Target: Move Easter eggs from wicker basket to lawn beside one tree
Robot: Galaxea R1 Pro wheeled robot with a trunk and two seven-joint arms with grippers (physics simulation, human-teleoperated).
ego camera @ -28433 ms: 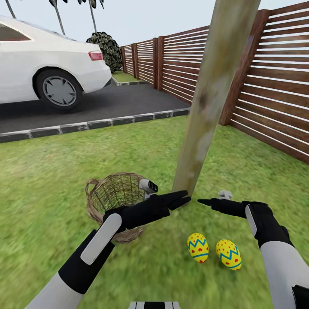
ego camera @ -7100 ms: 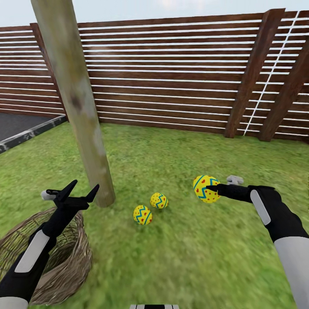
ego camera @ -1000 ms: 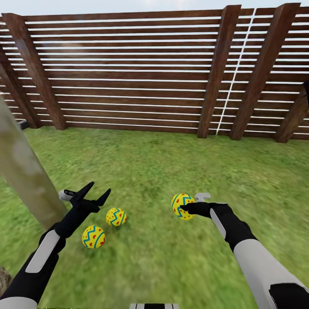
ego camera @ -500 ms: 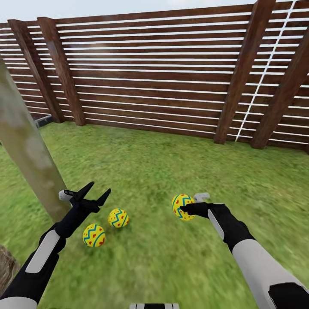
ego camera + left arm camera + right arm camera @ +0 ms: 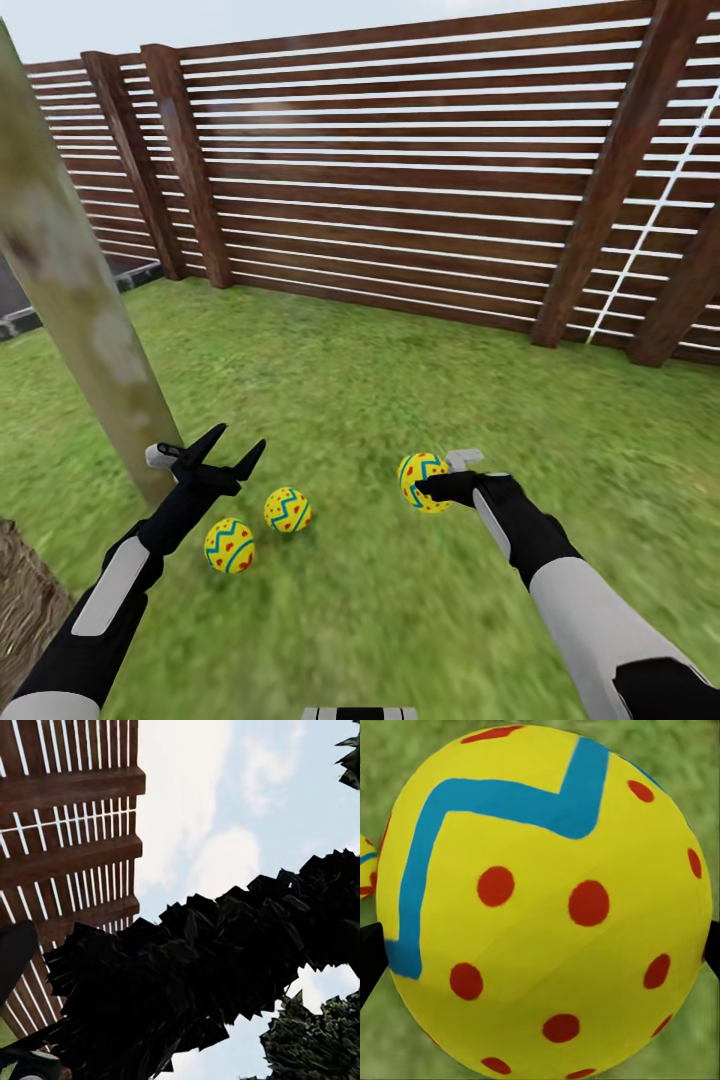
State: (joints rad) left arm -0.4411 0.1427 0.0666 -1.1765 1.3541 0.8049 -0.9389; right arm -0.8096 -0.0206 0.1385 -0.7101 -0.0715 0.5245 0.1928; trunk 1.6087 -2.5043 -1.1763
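Mottled green lawn [image 5: 400,390] is backed by a slatted fence [image 5: 400,170]; three eggs are counted: one [image 5: 421,481] clamped in right gripper [image 5: 420,489], two [image 5: 229,545] [image 5: 287,509] lying beside wide-open, empty left gripper [image 5: 228,450] by tree [image 5: 70,270]

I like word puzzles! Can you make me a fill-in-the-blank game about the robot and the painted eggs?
1. The right gripper holds a yellow egg with red ____.
2. ____ eggs lie on the lawn near the tree.
3. The left gripper is ____ and holds nothing.
4. Behind the lawn stands a brown wooden ____.

Missing words: dots; two; open; fence
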